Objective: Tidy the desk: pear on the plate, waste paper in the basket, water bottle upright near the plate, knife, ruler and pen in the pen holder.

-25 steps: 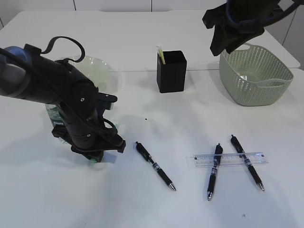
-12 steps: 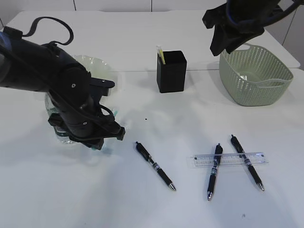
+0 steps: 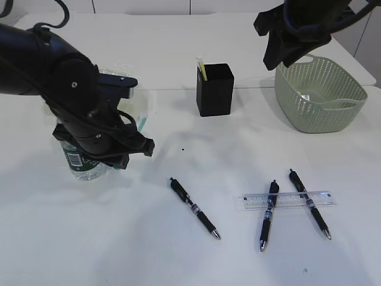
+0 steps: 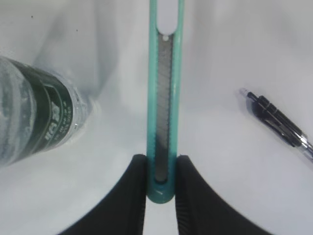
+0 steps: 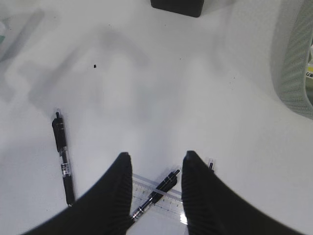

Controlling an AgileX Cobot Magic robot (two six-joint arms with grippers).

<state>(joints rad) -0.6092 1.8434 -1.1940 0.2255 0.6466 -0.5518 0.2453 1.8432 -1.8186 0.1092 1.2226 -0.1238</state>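
Observation:
My left gripper (image 4: 161,169) is shut on the end of a teal knife (image 4: 165,98), which hangs above the desk (image 3: 178,256); the knife's tip (image 3: 143,122) shows beside the left arm. The water bottle (image 3: 80,161) stands upright under that arm, in front of the plate (image 3: 132,89). The pear is hidden. Three pens (image 3: 194,208) (image 3: 268,215) (image 3: 309,204) lie at the front; two of them cross the ruler (image 3: 286,199). My right gripper (image 5: 156,159) is open and empty, held high over the ruler (image 5: 146,188). The pen holder (image 3: 215,89) stands mid-back.
The basket (image 3: 319,95) sits at the back right, below the right arm (image 3: 292,36); a pale scrap (image 5: 309,58) shows inside it. A thin yellow strip (image 3: 203,68) sticks out of the pen holder. The left arm (image 3: 77,95) hides much of the plate.
My left arm has risen from the desk and moved back with the knife in its jaws, uncovering the upright bottle. The right arm has not moved.

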